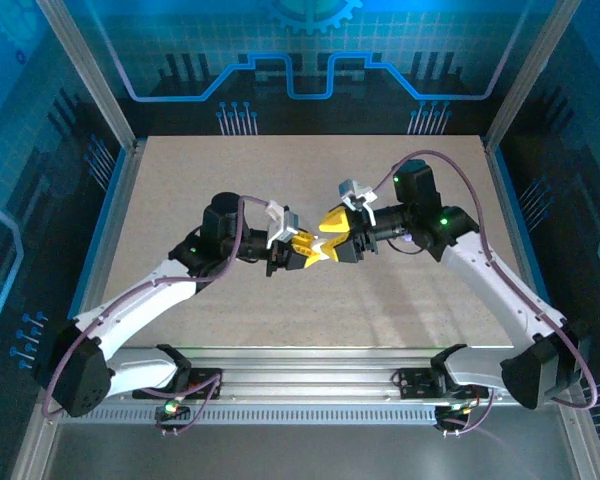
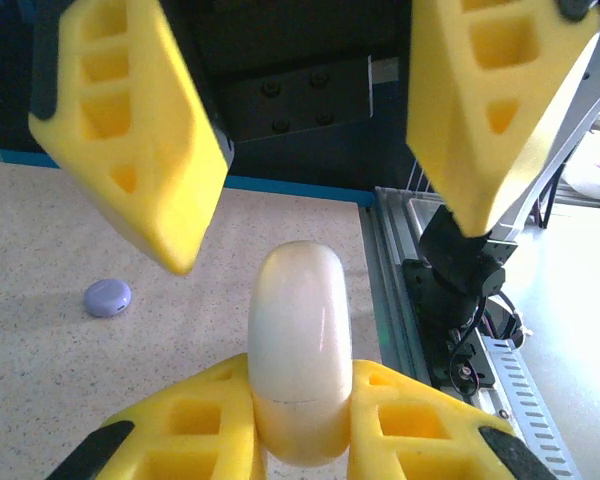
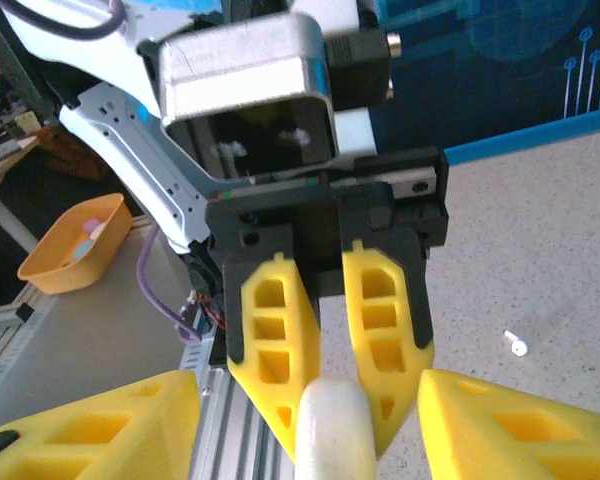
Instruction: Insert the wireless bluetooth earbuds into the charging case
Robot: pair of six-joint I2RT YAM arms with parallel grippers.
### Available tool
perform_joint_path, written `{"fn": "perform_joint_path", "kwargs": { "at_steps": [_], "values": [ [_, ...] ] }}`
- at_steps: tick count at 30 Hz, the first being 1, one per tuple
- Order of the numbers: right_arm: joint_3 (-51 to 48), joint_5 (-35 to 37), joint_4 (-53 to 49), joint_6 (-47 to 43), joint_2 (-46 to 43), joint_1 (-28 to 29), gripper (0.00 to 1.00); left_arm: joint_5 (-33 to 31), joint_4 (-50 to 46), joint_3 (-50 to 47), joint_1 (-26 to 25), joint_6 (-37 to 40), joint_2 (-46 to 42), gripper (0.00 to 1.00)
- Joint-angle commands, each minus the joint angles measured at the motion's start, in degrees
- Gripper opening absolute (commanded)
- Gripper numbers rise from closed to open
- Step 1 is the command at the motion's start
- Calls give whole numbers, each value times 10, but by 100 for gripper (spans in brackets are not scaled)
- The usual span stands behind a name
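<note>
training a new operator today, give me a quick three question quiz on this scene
1. True or false: the left arm's yellow foam fingers are shut on the smooth white rounded case.
2. The right arm's fingers are: A open; B shut on the case; C shut on a purple puck.
3. Fill in: the tiny white earbud lies on the speckled ___.
Key: 1 true; 2 A; 3 table.
</note>
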Motion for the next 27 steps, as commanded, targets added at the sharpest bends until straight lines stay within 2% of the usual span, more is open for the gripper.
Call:
{"fn": "perform_joint_path", "kwargs": {
  "at_steps": [1, 8, 13, 18, 20, 23, 27],
  "values": [
    [27, -10, -72, -46, 17, 4, 60, 21, -7, 13, -4, 16, -20, 14],
    [29, 6, -62, -35, 29, 3, 57, 18, -8, 15, -10, 19, -21, 14],
    [36, 5, -77, -43, 30, 2, 36, 6, -9, 16, -10, 18, -20, 14],
    [40, 12, -89, -48, 26, 0, 21, -6, -15, 21, -10, 9, -20, 14],
    [36, 13, -83, -44, 18, 0, 19, -11, -12, 20, -11, 5, -21, 15],
    [26, 11, -59, -27, 7, 0, 18, -14, 1, 14, -11, 0, -22, 22],
    [17, -2, -34, -4, 1, 0, 17, -14, 21, 7, -10, -6, -21, 20]
  ]
}}
